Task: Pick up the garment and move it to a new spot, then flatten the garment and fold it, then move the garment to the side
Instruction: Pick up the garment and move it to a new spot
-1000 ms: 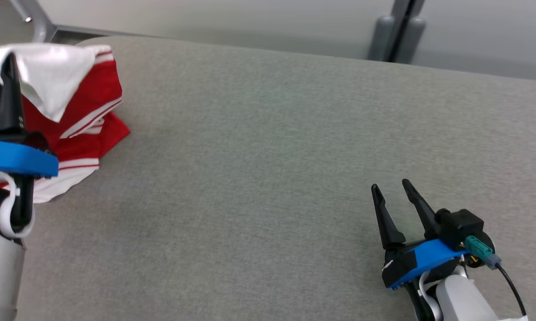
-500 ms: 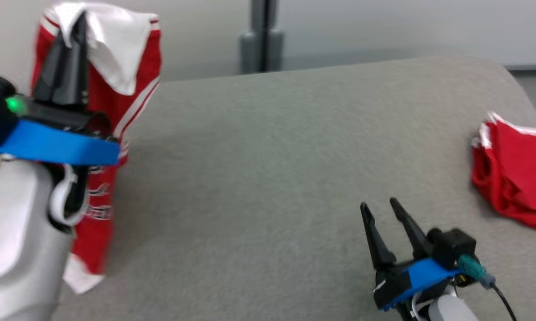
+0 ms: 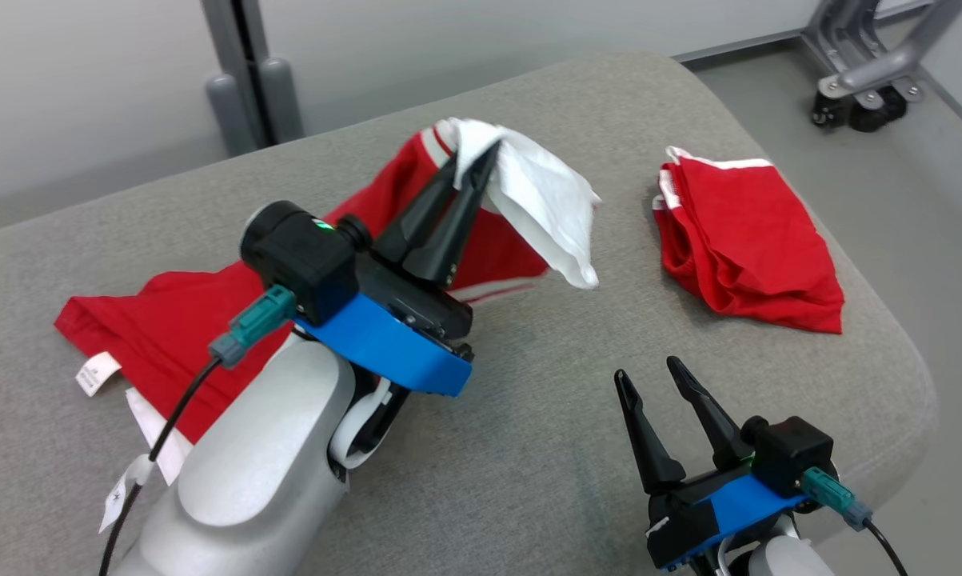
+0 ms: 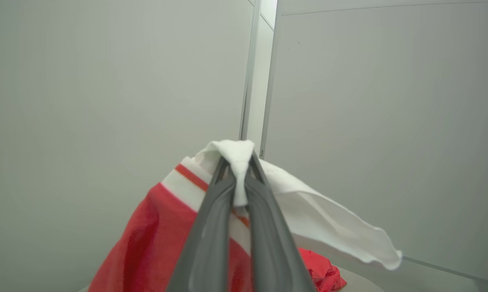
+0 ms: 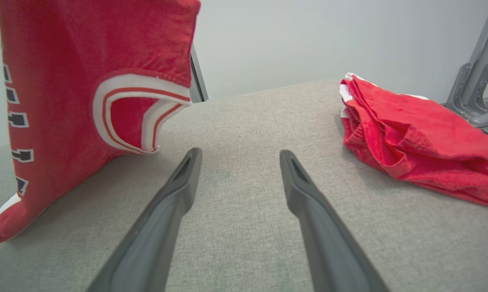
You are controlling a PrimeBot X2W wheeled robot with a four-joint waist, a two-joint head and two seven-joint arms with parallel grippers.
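Now my left gripper (image 3: 474,156) is pinched shut on the white edge (image 4: 237,154) of the garment (image 3: 169,328), holding that end up above the middle of the pad (image 3: 528,448). A second ago the garment was a bunched heap under the same grip at the far left of my head view. Since then my head has swung round, but the garment's shift to the right in that view is the cloth's, not the camera's. What has also changed is the garment's shape: it has been drawn out of the heap. It now runs from my fingertips down to its tagged end, which lies on the pad to my left. From my right wrist it hangs like a curtain, its low corner touching the pad. My right gripper (image 3: 645,368) has stayed wide open with nothing in it, low near the pad's near edge. A second red pile (image 3: 744,240) sits well apart on the right side. I judge the carry nearly done. Next comes lowering and spreading, and my free right gripper looks well placed to take another edge.
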